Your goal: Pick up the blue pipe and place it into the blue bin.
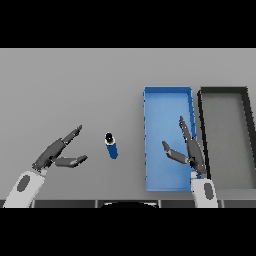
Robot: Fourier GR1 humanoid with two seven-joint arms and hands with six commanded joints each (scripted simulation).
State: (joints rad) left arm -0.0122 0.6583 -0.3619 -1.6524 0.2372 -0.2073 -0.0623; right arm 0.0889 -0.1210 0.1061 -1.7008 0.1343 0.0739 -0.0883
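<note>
Head view: one pipe (111, 146) stands on the counter (75, 90), dark end pointing up, left of one blue bin (167, 97) and one black bin (224, 91). Left robot hand (55, 154) and right robot hand (192, 152) are both spread, empty.

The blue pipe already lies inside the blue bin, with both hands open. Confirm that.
Not right. The head view shows the blue pipe on the grey table, left of the blue bin, not inside it. The left hand and right hand are open.
</note>
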